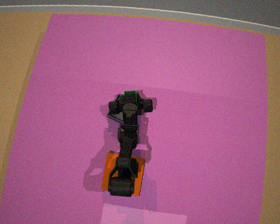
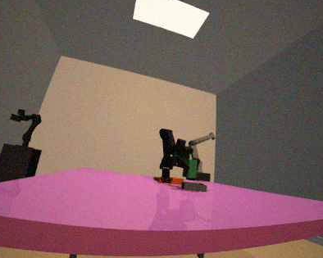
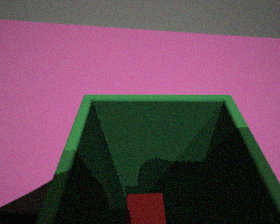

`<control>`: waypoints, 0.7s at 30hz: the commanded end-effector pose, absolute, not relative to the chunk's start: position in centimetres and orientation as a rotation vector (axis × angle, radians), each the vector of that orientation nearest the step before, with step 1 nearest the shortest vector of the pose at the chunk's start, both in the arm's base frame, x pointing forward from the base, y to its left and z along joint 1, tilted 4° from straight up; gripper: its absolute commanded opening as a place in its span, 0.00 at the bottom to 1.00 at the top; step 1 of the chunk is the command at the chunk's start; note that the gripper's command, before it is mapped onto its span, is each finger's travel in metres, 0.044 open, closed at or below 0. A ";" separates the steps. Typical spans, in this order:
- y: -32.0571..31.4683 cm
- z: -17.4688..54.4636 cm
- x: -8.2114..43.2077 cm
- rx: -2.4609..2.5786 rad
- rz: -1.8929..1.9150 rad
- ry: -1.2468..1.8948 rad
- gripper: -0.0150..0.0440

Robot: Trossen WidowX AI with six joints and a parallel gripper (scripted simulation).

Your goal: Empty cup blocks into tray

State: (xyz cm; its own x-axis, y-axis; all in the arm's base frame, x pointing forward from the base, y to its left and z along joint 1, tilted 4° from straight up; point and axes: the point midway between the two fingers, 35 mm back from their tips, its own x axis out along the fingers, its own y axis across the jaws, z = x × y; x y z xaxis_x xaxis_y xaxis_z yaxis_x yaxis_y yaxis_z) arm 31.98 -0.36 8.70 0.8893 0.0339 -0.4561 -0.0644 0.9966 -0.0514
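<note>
1. Currently, I am carrying the cup (image 1: pixel 130 92) (image 2: pixel 190 169) (image 3: pixel 157 98) clear of the desk (image 1: pixel 204 127) (image 2: pixel 112 204) (image 3: pixel 150 60), so the pick-up is counting as done. My claw (image 1: pixel 130 100) (image 2: pixel 189 160) is clamping firmly on the cup, its two sides pressing against the walls.

2. The cup is hanging above the desk with its mouth facing up, looking upright or close to it. A red block (image 3: pixel 146 207) is showing inside, low in the wrist view. (Others may be hiding in the dark down there; I am not managing to count them.)

3. The tray (image 1: pixel 115 117) (image 2: pixel 194 186) is sitting on the desk, partly peeking out from beneath me in the top view. I am judging that the carry is nearing its end, though my own bulk is covering too much for me to tell whether the cup is lining up squarely with the tray.

4. What is remaining is the main business: centring the mouth's path over the tray, tipping the cup right over and letting every block drop. No block is showing in the visible part of the tray.

5. Afterwards I am needing to keep hold of the cup or be setting it down on the desk, away from the tray.
</note>
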 end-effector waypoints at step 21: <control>4.7 8.9 33.1 0.025 0.096 0.459 0.25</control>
